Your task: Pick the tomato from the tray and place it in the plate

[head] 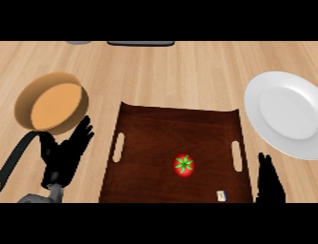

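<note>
Nothing done yet: tomato [183, 165] sits untouched on the tray [154, 143], plate [292, 114] bare on the table to my right. My right hand [267, 181] beside the tray, fingers straight, holding nothing. Pick and place both left.

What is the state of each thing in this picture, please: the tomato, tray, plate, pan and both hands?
tomato: lying on the tray, untouched, green stem side up.
tray: flat on the counter, holding the tomato.
plate: holds nothing, right of the tray.
pan: holds nothing, left of the tray, handle towards the robot.
left hand: open, fingers up, holding nothing.
right hand: open, beside the tray's right edge, holding nothing.
</note>
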